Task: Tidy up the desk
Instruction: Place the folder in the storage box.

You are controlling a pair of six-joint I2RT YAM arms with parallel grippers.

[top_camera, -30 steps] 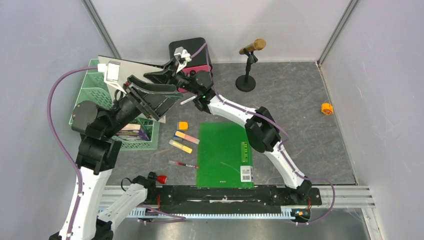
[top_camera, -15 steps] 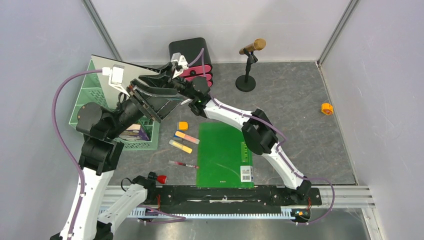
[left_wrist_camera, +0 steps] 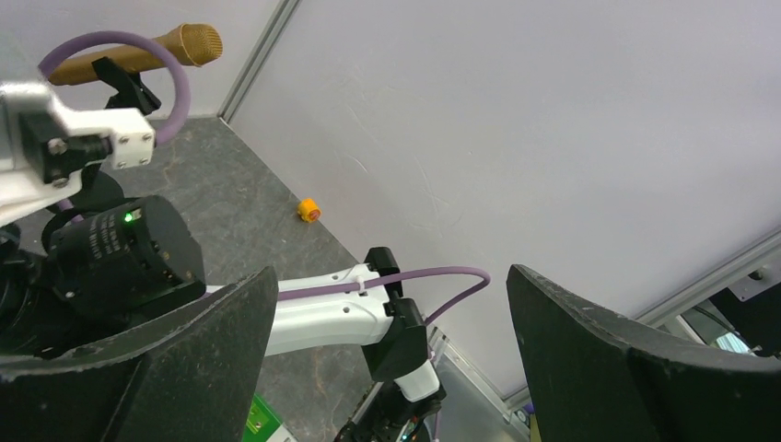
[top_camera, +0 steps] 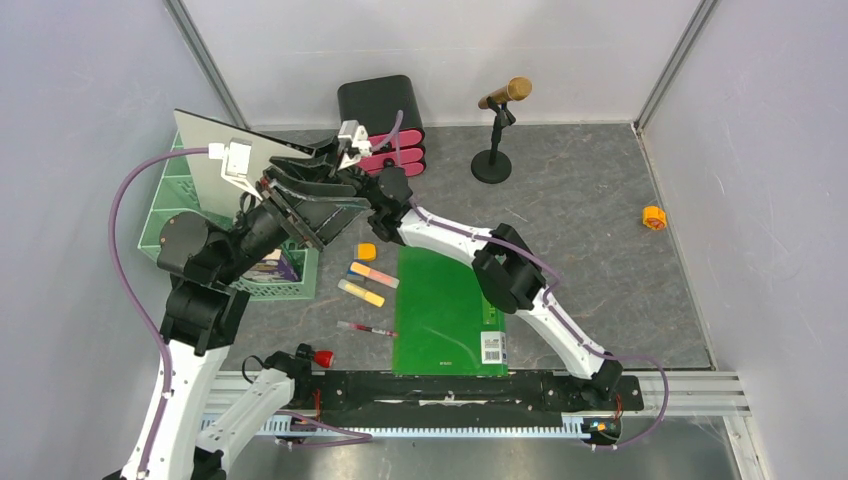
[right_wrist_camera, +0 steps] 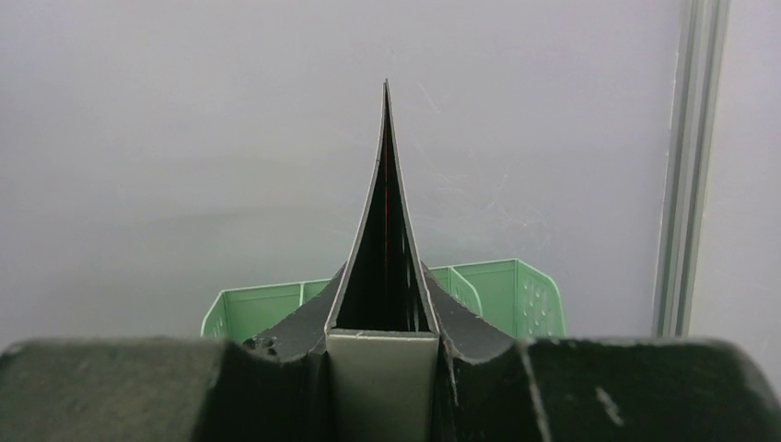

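The desk (top_camera: 600, 220) is a dark-grey marbled surface. My right gripper (top_camera: 312, 163) reaches to the back left and is shut on the spine edge of a thin grey folder (top_camera: 212, 150), held on edge above the mint-green tray (top_camera: 175, 190). The right wrist view shows the folder (right_wrist_camera: 384, 230) pinched between the fingers of the right gripper (right_wrist_camera: 384, 368), with the tray (right_wrist_camera: 502, 295) behind it. My left gripper (top_camera: 325, 207) hovers open just in front of the right wrist. Nothing sits between the wide jaws of the left gripper (left_wrist_camera: 391, 274).
A green mat (top_camera: 445, 310) lies at the front centre, with two highlighters (top_camera: 372, 275), a small orange block (top_camera: 366, 251) and a red pen (top_camera: 365, 328) to its left. At the back stand a black drawer box (top_camera: 385, 105) and a microphone (top_camera: 495, 130). An orange roll (top_camera: 653, 217) lies at the right.
The right gripper has carried the grey folder leftward, further over the green tray. The left gripper has stayed nearly in place alongside it, still open.
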